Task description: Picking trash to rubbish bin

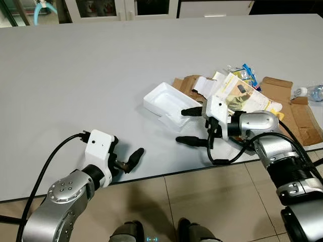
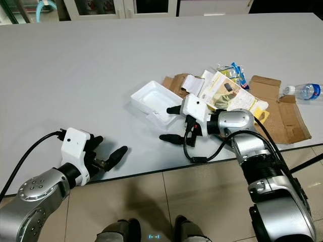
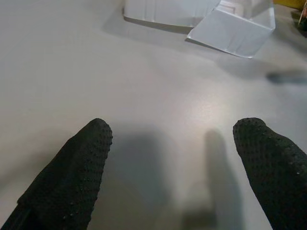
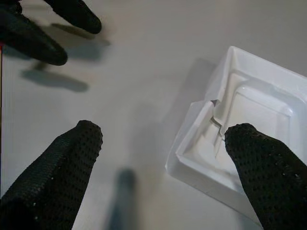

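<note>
A white foam tray (image 1: 162, 102) lies open on the grey table (image 1: 101, 75), left of a heap of trash. My right gripper (image 1: 187, 127) is open just to the tray's right, one finger by the tray's near corner and the other closer to the table edge. In the right wrist view one of its fingertips (image 4: 261, 158) lies over the foam tray (image 4: 244, 120); whether it touches is unclear. My left gripper (image 2: 107, 147) hovers open at the table's front edge, some way left of the tray, with nothing between its fingers (image 3: 76, 167).
The trash heap holds torn cardboard (image 1: 285, 103), yellow printed paper (image 1: 237, 93) and a blue snack wrapper (image 1: 248, 73). A plastic bottle (image 2: 303, 91) lies at the far right. Tiled floor (image 1: 202, 201) runs below the table's front edge, with my feet on it.
</note>
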Robot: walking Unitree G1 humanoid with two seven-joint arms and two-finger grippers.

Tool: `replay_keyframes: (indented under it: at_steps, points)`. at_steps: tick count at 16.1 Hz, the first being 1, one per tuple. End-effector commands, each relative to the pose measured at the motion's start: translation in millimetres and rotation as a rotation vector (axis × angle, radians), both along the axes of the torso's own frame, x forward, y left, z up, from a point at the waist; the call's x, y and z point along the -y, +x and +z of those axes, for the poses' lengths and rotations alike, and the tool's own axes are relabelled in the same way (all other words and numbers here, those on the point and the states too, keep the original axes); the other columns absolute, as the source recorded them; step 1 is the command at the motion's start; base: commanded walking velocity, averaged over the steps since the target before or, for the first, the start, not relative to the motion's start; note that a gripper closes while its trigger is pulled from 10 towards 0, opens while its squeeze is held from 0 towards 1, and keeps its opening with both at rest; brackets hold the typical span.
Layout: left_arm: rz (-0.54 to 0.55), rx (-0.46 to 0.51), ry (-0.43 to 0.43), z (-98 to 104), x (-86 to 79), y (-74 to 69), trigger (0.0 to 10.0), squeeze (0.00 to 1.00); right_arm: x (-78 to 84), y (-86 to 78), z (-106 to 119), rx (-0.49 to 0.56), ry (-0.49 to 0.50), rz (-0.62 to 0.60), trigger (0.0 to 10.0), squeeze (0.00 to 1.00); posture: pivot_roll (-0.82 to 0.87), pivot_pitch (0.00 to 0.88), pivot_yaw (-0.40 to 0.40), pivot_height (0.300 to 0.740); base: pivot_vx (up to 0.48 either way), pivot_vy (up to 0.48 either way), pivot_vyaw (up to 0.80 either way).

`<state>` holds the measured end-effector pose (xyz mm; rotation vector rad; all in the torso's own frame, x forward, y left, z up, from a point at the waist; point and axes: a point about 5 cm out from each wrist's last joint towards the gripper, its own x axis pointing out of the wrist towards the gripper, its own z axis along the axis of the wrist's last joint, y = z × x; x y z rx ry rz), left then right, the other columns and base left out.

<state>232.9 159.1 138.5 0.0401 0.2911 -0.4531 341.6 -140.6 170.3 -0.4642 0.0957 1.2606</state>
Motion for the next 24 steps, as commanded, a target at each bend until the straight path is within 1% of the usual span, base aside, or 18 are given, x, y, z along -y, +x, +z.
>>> replay_keyframes:
  at_steps: [1,3,4,7,9,10,12,15,16,17,18,24]
  points:
    - [-0.01,0.002,-0.003,1,4.0,-1.7,10.0,0.0,0.2,-2.5,-6,0.016,-0.031,-0.007,10.0,0.0,0.0,0.184,-0.023,0.74,0.0,0.0,0.0]
    - [-0.011,0.004,-0.012,3,5.6,-0.9,10.0,0.0,-3.9,0.7,-6,0.079,-0.04,-0.045,10.0,0.0,0.0,0.184,-0.023,0.74,0.0,0.0,0.0]
    - [-0.01,0.004,-0.013,3,5.6,-0.9,10.0,0.0,-5.1,0.8,-5,0.082,-0.036,-0.049,10.0,0.0,0.0,0.186,-0.024,0.74,0.0,0.0,0.0]
    - [-0.003,0.005,-0.017,3,5.8,-1.6,10.0,0.0,-10.8,0.2,-13,0.07,-0.047,-0.052,10.0,0.0,0.0,0.191,-0.028,0.74,0.0,0.0,0.0]
    - [0.0,0.006,-0.02,3,6.7,-1.6,10.0,0.0,-17.8,-0.2,-23,0.051,-0.07,-0.042,10.0,0.0,0.0,0.194,-0.03,0.74,0.0,0.0,0.0]
    - [0.001,0.008,-0.022,3,7.8,-1.9,10.0,0.0,-20.4,2.3,-30,0.03,-0.091,-0.066,10.0,0.0,0.01,0.197,-0.032,0.74,0.0,0.0,0.0]
    - [0.004,0.007,-0.025,4,7.9,-2.0,10.0,0.0,-18.8,4.1,-39,-0.006,-0.121,-0.099,10.0,0.0,0.01,0.199,-0.034,0.74,0.0,0.0,0.0]
    - [0.011,0.004,-0.024,3,6.7,-3.0,10.0,0.0,-13.4,1.3,-51,-0.041,-0.161,-0.104,10.0,0.0,0.01,0.201,-0.034,0.74,0.0,0.0,0.0]
    - [0.012,0.003,-0.024,3,6.7,-3.0,10.0,0.0,-12.8,0.9,-52,-0.042,-0.164,-0.103,5.6,0.0,0.01,0.201,-0.034,0.74,0.0,0.0,0.0]
    - [0.011,0.003,-0.024,3,7.0,-3.0,10.0,0.0,-11.4,-0.4,-54,-0.046,-0.169,-0.097,0.8,0.0,0.01,0.201,-0.034,0.74,0.0,0.0,0.0]
    - [0.009,0.004,-0.025,4,7.9,-2.6,10.0,0.0,-11.0,-1.8,-56,-0.05,-0.168,-0.095,0.0,0.0,0.01,0.204,-0.031,0.74,0.0,0.0,0.0]
    - [0.011,0.004,-0.024,4,7.7,-1.6,10.0,0.0,-9.1,-1.5,-60,-0.05,-0.166,-0.109,0.0,0.0,0.01,0.2,-0.027,0.74,0.0,0.0,0.0]
